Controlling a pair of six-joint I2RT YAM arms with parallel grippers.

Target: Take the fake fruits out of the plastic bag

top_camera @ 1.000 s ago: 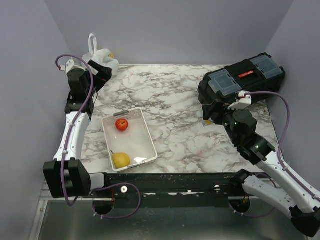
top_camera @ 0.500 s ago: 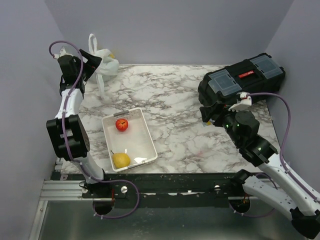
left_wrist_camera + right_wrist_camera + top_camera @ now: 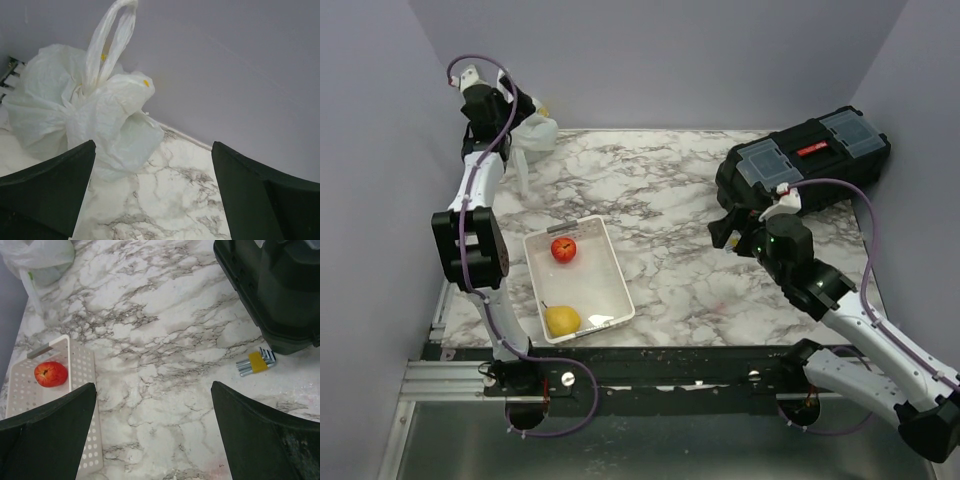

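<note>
The plastic bag (image 3: 80, 110) is white and crinkly and sits in the table's back left corner, with one loop handle standing up. It also shows in the top view (image 3: 540, 132) and the right wrist view (image 3: 37, 255). The fake fruits are hidden inside it; only faint yellow spots show through. My left gripper (image 3: 153, 150) is open and empty, just in front and to the right of the bag, and in the top view (image 3: 525, 108) it hangs above the bag. My right gripper (image 3: 153, 390) is open and empty over bare marble mid-table, right of the tray in the top view (image 3: 720, 232).
A white perforated tray (image 3: 605, 285) near the front left holds a red apple (image 3: 563, 249) and a yellow pear-like fruit (image 3: 562, 320). A black toolbox (image 3: 805, 165) stands at the back right. A hex key set (image 3: 256, 361) lies in front of it. Walls close in behind and to the left.
My left arm has swung down and back, so its gripper is now lower over the bag in the corner. My right gripper has shifted only slightly left.
</note>
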